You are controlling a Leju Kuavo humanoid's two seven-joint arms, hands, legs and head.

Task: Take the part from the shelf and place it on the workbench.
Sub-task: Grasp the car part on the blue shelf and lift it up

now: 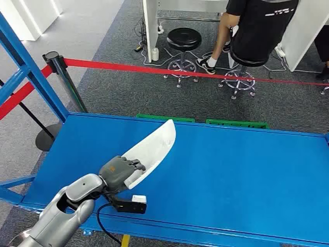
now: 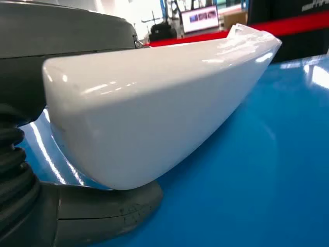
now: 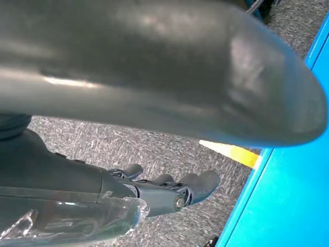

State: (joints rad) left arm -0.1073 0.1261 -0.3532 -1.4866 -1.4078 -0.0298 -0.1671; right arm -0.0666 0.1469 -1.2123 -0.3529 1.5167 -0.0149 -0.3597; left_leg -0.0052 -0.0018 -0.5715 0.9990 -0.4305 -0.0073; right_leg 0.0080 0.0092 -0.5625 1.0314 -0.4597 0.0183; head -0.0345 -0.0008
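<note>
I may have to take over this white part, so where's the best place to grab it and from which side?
Probably the wide, blunt end of the white part, where the left hand already holds it: fingers over the top edge, thumb beneath. Come from the near edge of the blue workbench. The far end tapers to a thin point, offering less to grip.

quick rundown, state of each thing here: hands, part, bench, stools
left robot hand: grips the white part at its near end
white part: held over the blue workbench, tip pointing away; whether it touches the top cannot be told
right robot hand: holds nothing, fingers apart, hanging beside the bench edge over carpet
workbench: bare blue top
left stool: unoccupied
right stool: a person sits on it
</note>
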